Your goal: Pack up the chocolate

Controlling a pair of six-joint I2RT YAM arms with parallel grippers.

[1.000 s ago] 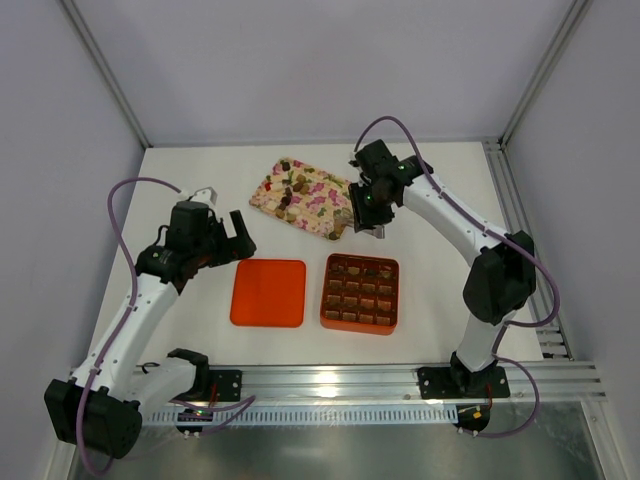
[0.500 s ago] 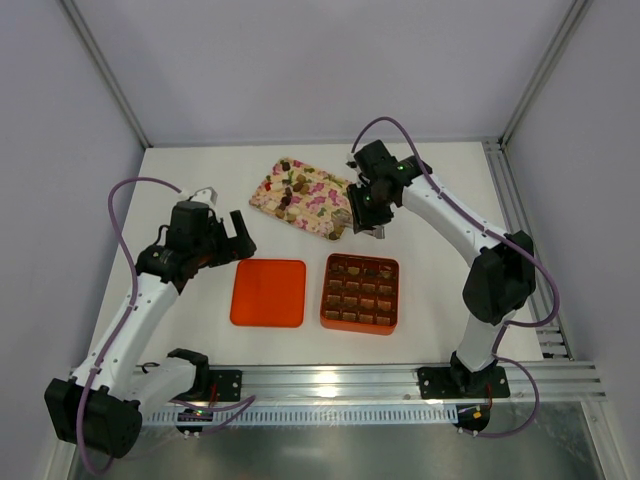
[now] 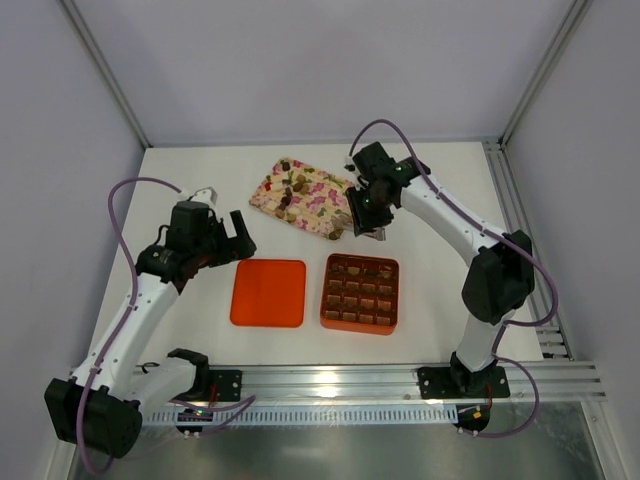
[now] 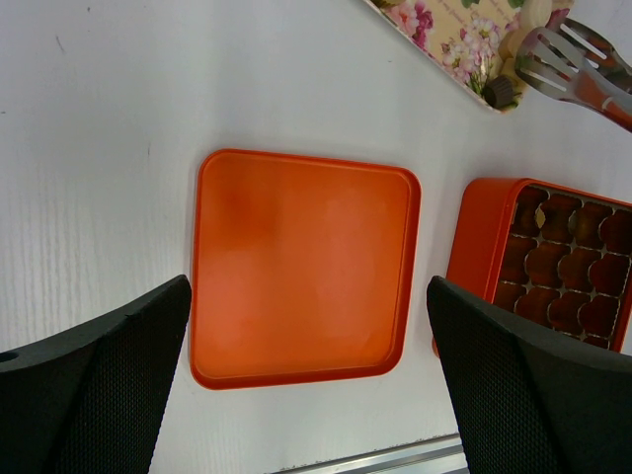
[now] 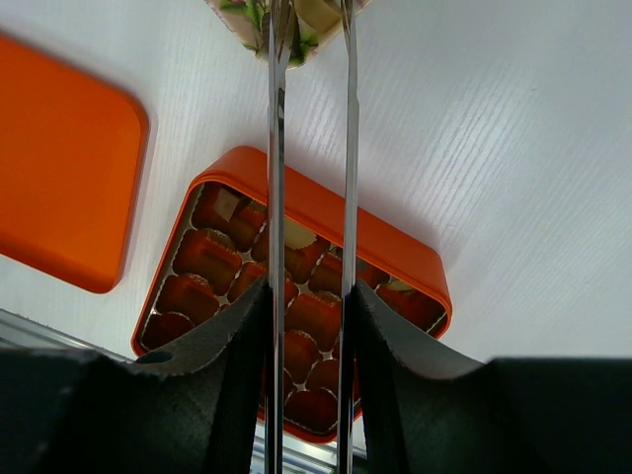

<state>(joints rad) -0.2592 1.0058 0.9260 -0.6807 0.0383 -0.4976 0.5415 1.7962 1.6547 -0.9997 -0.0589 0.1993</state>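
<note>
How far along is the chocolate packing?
Done: some cells of the square orange grid box hold chocolates. In hand: right gripper with metal tongs at floral tray's edge; grip unclear. Remaining: loose chocolates on tray; flat orange lid off, left gripper open above it.

Between the black jaws of the left gripper (image 4: 308,291) the lid (image 4: 301,227) is plain orange. Right of them the box (image 4: 479,237) is orange too. Beyond, the tray (image 4: 449,35) is pink floral on cream, its chocolate (image 4: 501,92) dark brown.
</note>
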